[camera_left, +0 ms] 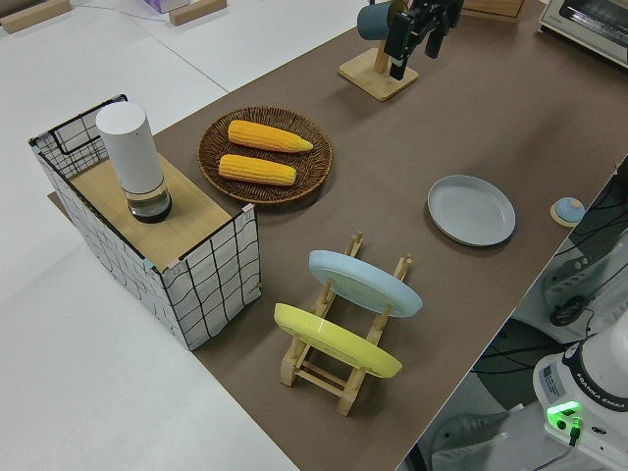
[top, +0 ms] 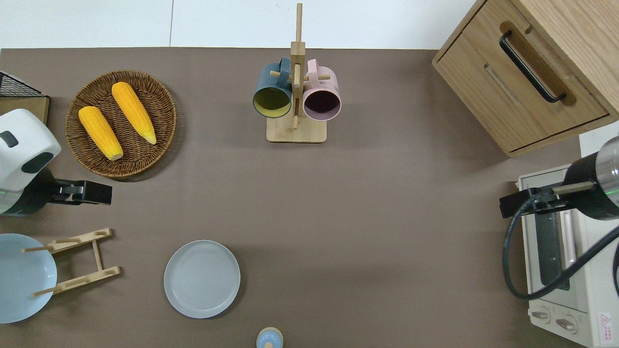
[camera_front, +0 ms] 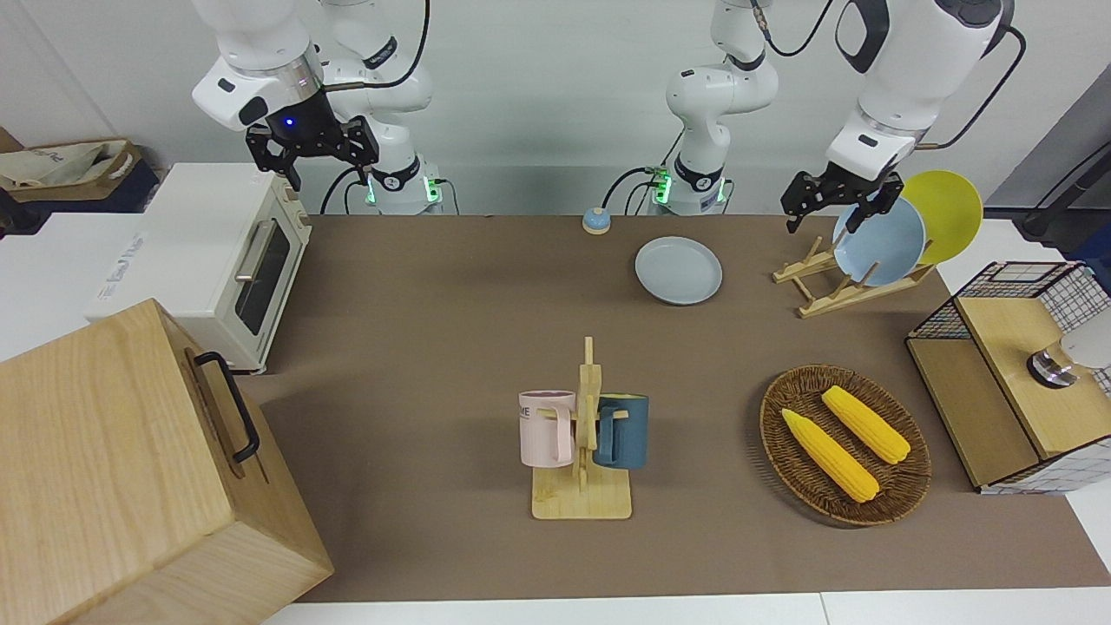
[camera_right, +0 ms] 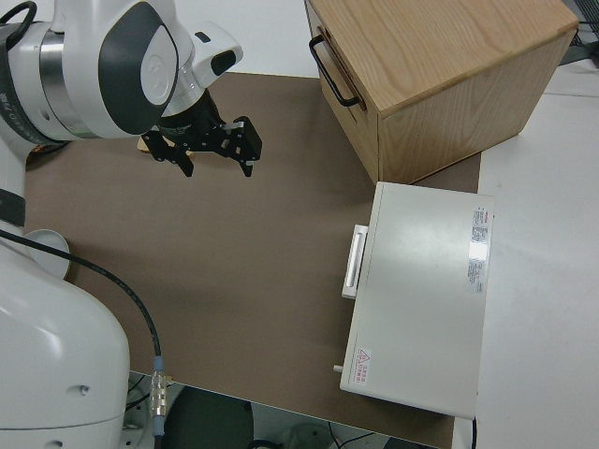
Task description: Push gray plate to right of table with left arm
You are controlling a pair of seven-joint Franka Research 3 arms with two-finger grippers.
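Jaws on the left gripper stand apart and empty, up in the air over the table between the wicker basket and the wooden plate rack. The right arm is parked, jaws apart. The gray plate lies flat beside that rack, near the robots. Pink mug shows the letters "ME".
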